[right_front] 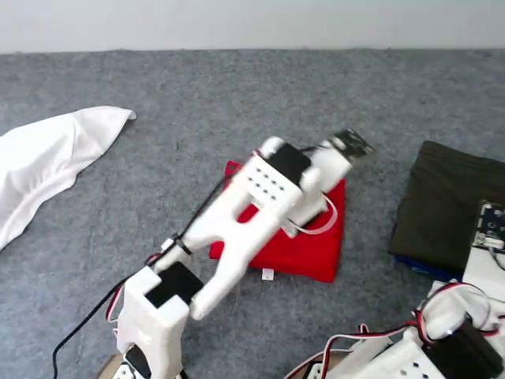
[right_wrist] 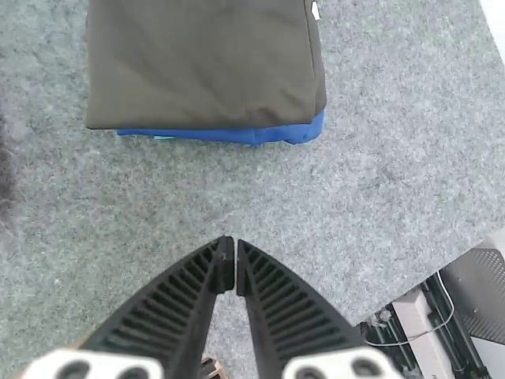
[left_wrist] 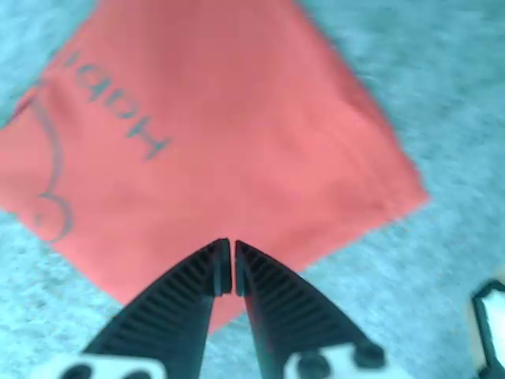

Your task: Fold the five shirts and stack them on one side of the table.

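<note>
My left tool (left_wrist: 226, 264) is closed, tips pressed together with nothing between them, above the near edge of the folded red shirt (left_wrist: 213, 134), which lies in the middle of the bench (right_front: 237, 103). My right tool (right_wrist: 227, 264) is closed too, over bare grey cover just short of the stack on the right side. There the bench edge (right_wrist: 442, 237) runs slantwise close by, with cables below it. A broad stretch of grey cover lies between the red shirt and the white shirt (right_front: 55, 158), which sprawls unfolded against the left border. A narrower strip separates the red shirt from the stack.

I count four shirts: one white, one red, one dark olive shirt (right_wrist: 205, 63) folded and resting on one blue shirt (right_wrist: 229, 136), whose edge peeks out beneath.

The red shirt carries dark lettering (left_wrist: 118, 106) and a curved line drawing. A small white label (right_front: 267, 274) sits at its near hem, and a white tag (right_wrist: 316, 9) at the olive shirt's corner
</note>
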### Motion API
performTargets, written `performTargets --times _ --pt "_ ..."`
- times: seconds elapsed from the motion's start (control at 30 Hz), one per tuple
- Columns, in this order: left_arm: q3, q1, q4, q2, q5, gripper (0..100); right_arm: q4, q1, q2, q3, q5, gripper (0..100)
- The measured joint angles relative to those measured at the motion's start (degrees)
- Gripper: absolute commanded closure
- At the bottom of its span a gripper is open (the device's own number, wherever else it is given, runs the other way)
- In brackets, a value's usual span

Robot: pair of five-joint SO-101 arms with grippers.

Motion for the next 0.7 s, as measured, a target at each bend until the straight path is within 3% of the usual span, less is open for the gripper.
performTargets --times 0.13,0.43,0.57,0.7 --pt "0.18 0.79 0.79 4.48 -0.09 99 0.00 0.00 0.00 0.00 0.00 98.3" --pt "4.92 10.90 1.49 12.31 -0.09 99 0.00 0.00 0.00 0.00 0.00 98.3" --pt "4.57 9.32 1.58 12.40 -0.09 99 0.00 0.00 0.00 0.00 0.00 98.3" --pt "1.49 3.52 1.67 7.12 -0.09 99 0.00 -1.93 0.00 0.00 0.00 98.3"
